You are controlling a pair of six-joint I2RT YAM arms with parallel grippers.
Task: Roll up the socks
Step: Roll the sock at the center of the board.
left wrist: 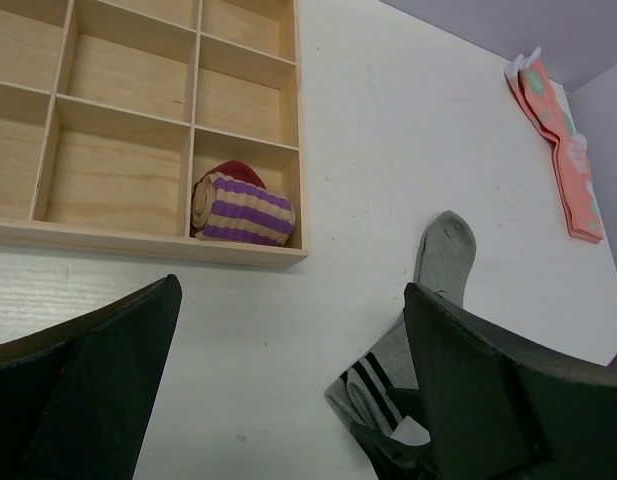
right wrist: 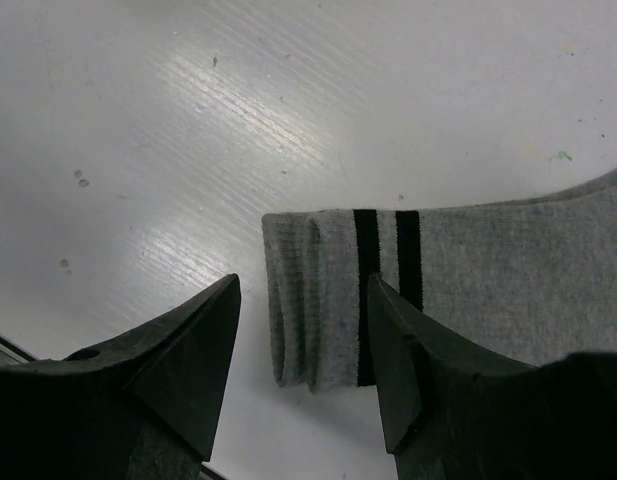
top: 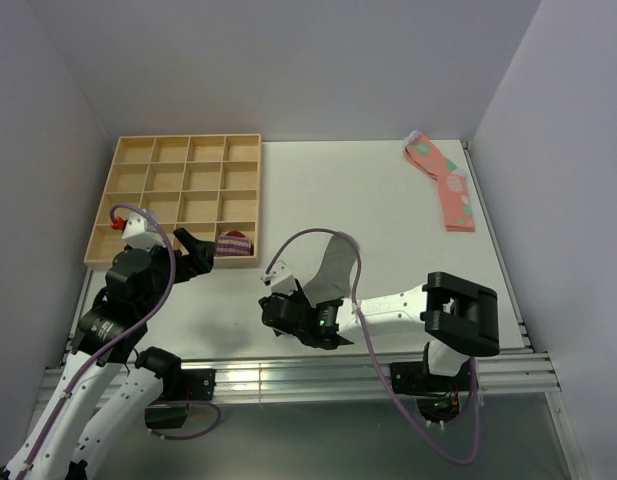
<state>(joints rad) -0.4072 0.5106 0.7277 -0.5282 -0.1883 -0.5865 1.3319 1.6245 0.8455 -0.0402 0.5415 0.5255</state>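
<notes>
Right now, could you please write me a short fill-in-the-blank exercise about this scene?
The grey sock has ___ dark stripes near its cuff.
The wooden tray holds one rolled bundle striped cream and ___.
The pink socks lie near the table's far ___ corner.
The right gripper is at the cuff, its fingers ___.
Missing words: two; purple; right; open.
</notes>
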